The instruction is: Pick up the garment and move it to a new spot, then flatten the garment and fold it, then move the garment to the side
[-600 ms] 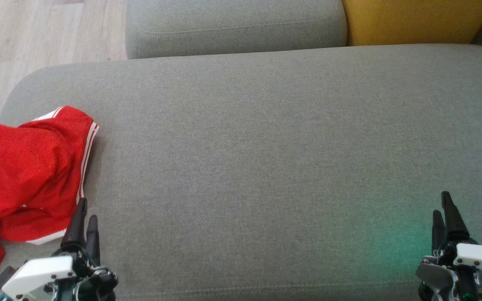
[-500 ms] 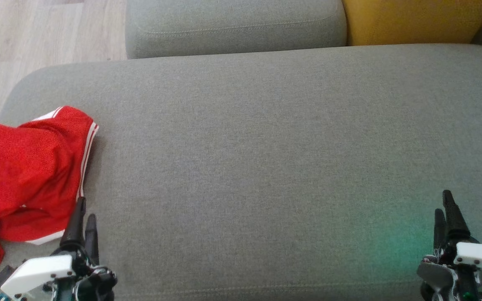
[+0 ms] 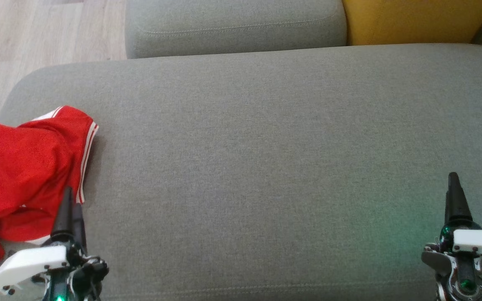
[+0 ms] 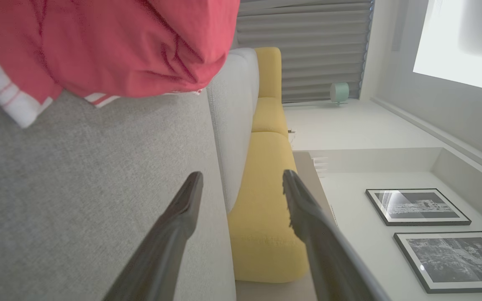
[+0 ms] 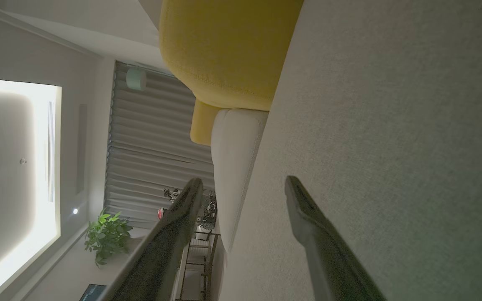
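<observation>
A crumpled red garment (image 3: 19,167) with white stripes along its hem lies at the left end of the grey seat cushion (image 3: 266,146). My left gripper (image 3: 70,198) is at the lower left, its tips over the garment's right hem. In the left wrist view the left gripper (image 4: 242,177) is open and holds nothing, with the garment (image 4: 111,46) a short way ahead of the fingertips. My right gripper (image 3: 453,179) hangs over bare cushion at the lower right. The right wrist view shows the right gripper (image 5: 244,182) open and empty.
A grey back cushion (image 3: 232,25) and a yellow cushion (image 3: 412,19) line the far side of the seat. Wooden floor (image 3: 36,33) lies beyond the seat's left end. The garment's left part hangs toward that edge.
Both grippers have moved forward, up the head view. The left one has also shifted left, and its tips now overlap the garment's hem. The garment has not moved.
</observation>
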Robot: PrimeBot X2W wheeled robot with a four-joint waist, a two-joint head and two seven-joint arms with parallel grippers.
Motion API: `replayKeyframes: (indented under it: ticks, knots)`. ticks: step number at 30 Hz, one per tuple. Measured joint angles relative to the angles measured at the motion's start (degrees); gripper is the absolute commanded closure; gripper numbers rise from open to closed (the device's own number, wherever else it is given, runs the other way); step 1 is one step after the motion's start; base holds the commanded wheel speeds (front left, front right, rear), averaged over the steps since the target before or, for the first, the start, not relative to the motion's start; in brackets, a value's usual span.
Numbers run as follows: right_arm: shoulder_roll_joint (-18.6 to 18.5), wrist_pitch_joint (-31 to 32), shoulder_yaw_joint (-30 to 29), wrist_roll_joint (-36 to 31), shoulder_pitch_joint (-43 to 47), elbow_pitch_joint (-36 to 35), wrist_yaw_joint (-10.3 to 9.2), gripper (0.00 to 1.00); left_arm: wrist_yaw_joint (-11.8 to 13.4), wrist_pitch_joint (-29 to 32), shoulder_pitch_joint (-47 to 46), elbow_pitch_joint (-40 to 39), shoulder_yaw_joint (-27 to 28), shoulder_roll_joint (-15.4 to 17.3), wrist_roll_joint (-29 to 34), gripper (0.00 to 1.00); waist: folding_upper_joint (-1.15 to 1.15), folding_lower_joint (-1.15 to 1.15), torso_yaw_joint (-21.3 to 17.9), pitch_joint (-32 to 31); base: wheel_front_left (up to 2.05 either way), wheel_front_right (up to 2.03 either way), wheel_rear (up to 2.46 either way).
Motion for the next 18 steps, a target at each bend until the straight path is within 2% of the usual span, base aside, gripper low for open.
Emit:
replayKeyframes:
  ticks: [9, 18]
  knots:
    - [0.0, -1.23, 0.13, -8.91, -1.07, -2.98, 0.0, 0.0, -0.02, -1.13, -0.9, -2.19, 1.12, 0.0, 3.81, 0.0, 0.0, 0.0, 0.08, 0.18, 0.0, 0.0, 0.0]
    - [0.0, -2.65, 1.38, -20.23, -1.94, -7.32, 0.0, 0.0, 0.41, -2.96, -1.91, -6.72, 1.04, 0.0, 11.82, 0.0, 0.0, 0.0, 0.13, 0.43, 0.0, 0.0, 0.0]
